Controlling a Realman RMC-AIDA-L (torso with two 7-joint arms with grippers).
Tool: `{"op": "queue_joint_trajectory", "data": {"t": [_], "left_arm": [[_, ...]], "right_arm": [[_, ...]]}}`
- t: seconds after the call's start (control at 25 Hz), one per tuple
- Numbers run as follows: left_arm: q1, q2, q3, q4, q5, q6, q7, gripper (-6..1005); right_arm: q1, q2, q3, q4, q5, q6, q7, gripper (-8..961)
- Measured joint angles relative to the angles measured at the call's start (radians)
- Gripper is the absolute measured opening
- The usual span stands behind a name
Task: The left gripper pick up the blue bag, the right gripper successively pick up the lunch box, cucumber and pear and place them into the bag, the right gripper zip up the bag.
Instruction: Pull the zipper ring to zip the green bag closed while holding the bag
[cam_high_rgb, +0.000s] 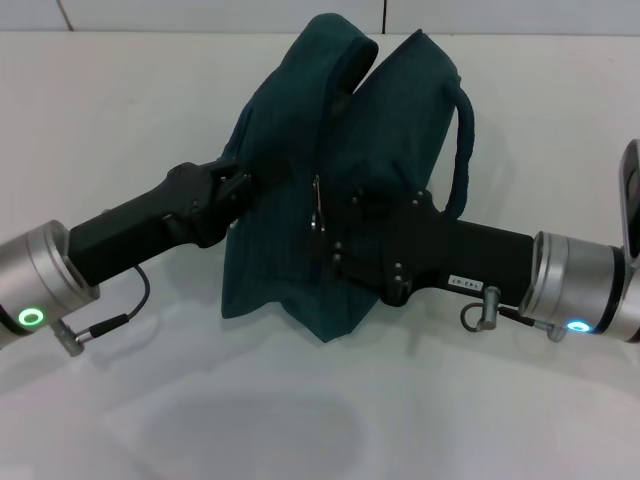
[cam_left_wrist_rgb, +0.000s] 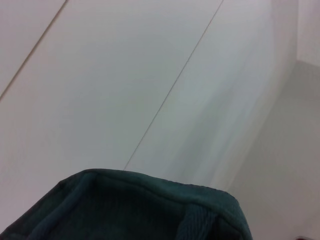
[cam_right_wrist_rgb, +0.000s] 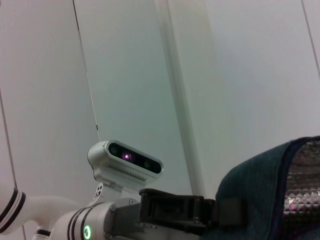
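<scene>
The blue bag (cam_high_rgb: 340, 150) stands upright in the middle of the white table, its top folded into two peaks with a narrow gap between them. My left gripper (cam_high_rgb: 238, 188) is shut on the bag's left side. My right gripper (cam_high_rgb: 335, 235) is pressed against the bag's front, right beside the silver zipper pull (cam_high_rgb: 316, 207). The bag's rim shows in the left wrist view (cam_left_wrist_rgb: 150, 200). In the right wrist view the bag (cam_right_wrist_rgb: 260, 200) shows its silver lining (cam_right_wrist_rgb: 302, 185). The lunch box, cucumber and pear are out of view.
The bag's carry handle (cam_high_rgb: 464, 150) loops out to the right above my right arm. The white table (cam_high_rgb: 320, 420) runs to a pale wall behind. The left arm's wrist camera (cam_right_wrist_rgb: 125, 157) shows in the right wrist view.
</scene>
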Motion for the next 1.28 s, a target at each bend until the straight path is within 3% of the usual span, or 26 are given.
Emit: {"op": "queue_joint_trajectory", "data": {"t": [1.28], "left_arm": [[-0.01, 0.0, -0.003, 0.0, 0.0, -0.002, 0.0, 68]], "right_arm": [[0.026, 0.0, 0.007, 0.028, -0.005, -0.02, 0.003, 369]]}}
